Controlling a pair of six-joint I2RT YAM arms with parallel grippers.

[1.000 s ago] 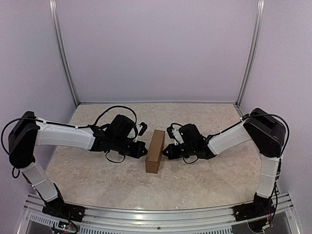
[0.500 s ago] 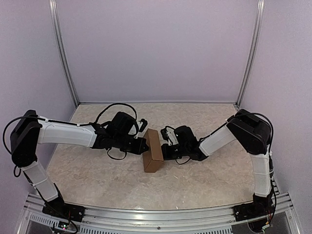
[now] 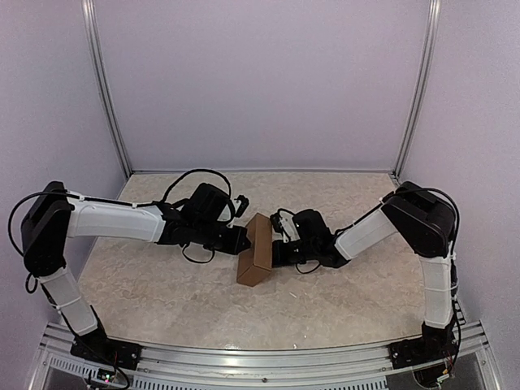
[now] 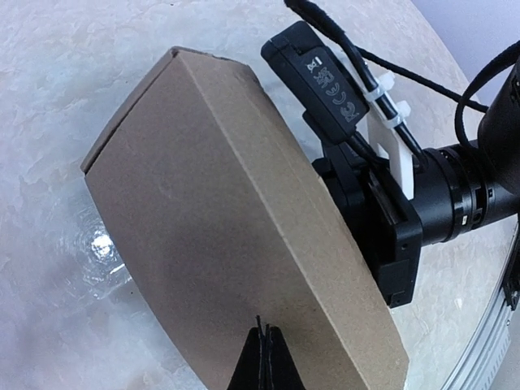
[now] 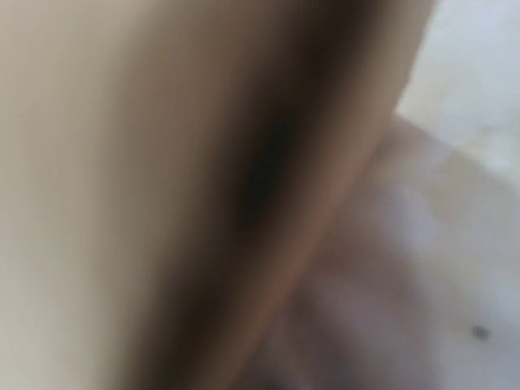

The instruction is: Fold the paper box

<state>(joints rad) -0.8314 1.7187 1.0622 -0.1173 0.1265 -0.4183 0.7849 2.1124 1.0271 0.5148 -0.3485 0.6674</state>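
Observation:
The paper box (image 3: 255,251) is a closed brown cardboard block lying on the table between both arms, its near end swung slightly to the left. My left gripper (image 3: 242,241) is shut, and its tips touch the box's left face. In the left wrist view the closed black fingertips (image 4: 264,333) rest against the broad brown side of the box (image 4: 219,227). My right gripper (image 3: 275,253) presses against the box's right side and shows as a black body (image 4: 367,211) behind it. The right wrist view is filled by a blurred box (image 5: 146,187) right at the lens; its fingers are hidden.
The marbled tabletop (image 3: 162,292) is enclosed by pale walls with metal posts (image 3: 106,89) at the back corners. A metal rail (image 3: 260,361) runs along the near edge. Black cables (image 3: 191,179) loop over the left wrist.
The right gripper has moved left until it presses on the box. The box has turned, its near end shifting left. The left gripper has edged toward the box's far end.

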